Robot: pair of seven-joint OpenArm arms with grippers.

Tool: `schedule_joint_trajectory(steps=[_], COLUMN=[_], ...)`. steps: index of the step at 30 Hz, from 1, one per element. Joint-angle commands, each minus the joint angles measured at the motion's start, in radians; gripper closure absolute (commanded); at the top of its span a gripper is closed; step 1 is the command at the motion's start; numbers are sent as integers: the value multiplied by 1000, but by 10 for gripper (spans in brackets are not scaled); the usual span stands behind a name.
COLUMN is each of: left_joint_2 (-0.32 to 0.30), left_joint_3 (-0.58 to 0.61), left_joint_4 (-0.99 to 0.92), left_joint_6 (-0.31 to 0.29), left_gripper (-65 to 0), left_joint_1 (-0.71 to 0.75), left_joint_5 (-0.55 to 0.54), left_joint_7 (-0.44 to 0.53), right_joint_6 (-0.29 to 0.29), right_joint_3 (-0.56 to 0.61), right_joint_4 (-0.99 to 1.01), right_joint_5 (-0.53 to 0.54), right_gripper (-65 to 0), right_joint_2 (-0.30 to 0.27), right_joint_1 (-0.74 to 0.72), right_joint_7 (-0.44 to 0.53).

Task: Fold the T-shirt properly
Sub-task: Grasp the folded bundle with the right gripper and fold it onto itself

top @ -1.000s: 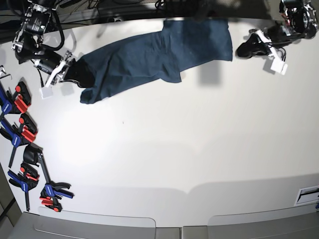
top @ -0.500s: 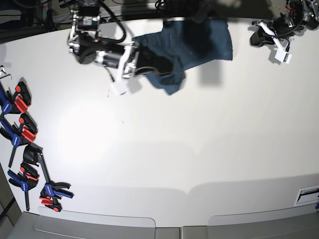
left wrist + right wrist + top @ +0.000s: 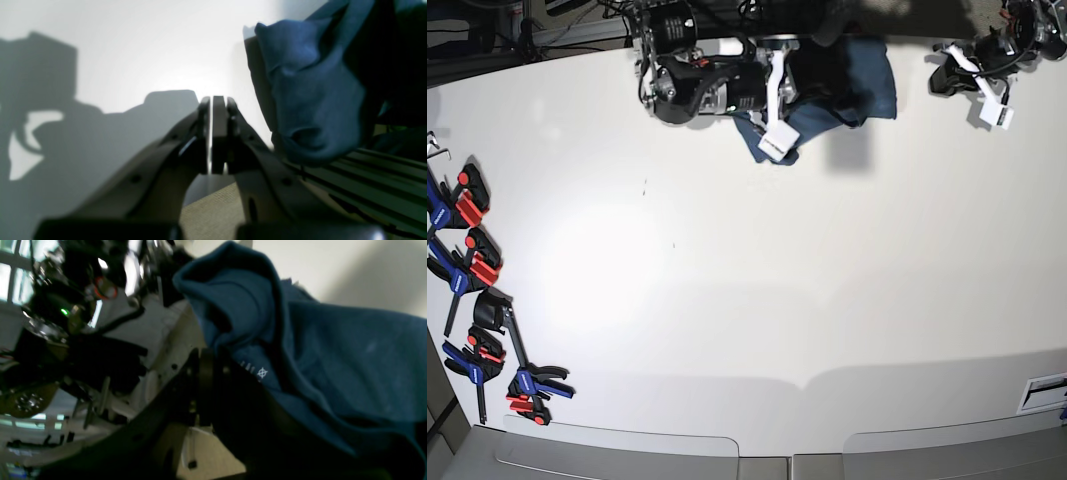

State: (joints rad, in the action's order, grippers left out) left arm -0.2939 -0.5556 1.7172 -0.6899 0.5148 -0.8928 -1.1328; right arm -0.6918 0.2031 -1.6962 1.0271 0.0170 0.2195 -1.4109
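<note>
Gripping the T-shirt (image 3: 867, 85) at the far bench (image 3: 757, 280) edge.
Right fingers (image 3: 206, 373) pinched the bunched navy cloth; left fingers (image 3: 213, 133) sat pressed together, empty, beside it.

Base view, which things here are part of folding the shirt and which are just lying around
Part of the job:
T-shirt, bunched at the table's far edge
right gripper, shut on the T-shirt
left gripper, shut, holding nothing

Just lying about:
clamps, red and blue, along the table's left edge
table
</note>
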Motion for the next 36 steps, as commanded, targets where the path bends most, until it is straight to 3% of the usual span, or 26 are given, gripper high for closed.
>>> schedule_joint_trajectory(steps=[1,5,8,10,23,26,30,36], left_joint_2=[-11,-11,-11,-11,-11,-11,-11,-11], left_joint_3=[-5,-5,-5,-5,-5,-5,-5,-5], left_joint_4=[17,17,17,17,17,17,17,17], left_joint_6=[-8,-8,-8,-8,-8,-8,-8,-8], left_gripper=[0,0,0,0,0,0,0,0], left_joint_1=[3,3,3,3,3,1,1,1], left_joint_5=[-24,-24,-24,-24,-25,-24,-24,-24], left_joint_7=[13,27,31,31,66,68,68,73], right_joint_6=[-6,-6,-6,-6,-6,-6,-6,-6], right_joint_3=[8,7,8,8,8,-2,-87,-281], right_joint_4=[-18,-18,-19,-19,-19,-21,-22,-22], right_joint_5=[24,23,24,32,319,303,213,150], right_gripper=[0,-10,-152,-172,-171,-157,-7,0], right_joint_2=[17,54,75,89,140,124,102,99], right_joint_1=[-7,-8,-11,-13,-27,-62,-140,-177], right_joint_7=[20,20,23,23,15,15,15,15])
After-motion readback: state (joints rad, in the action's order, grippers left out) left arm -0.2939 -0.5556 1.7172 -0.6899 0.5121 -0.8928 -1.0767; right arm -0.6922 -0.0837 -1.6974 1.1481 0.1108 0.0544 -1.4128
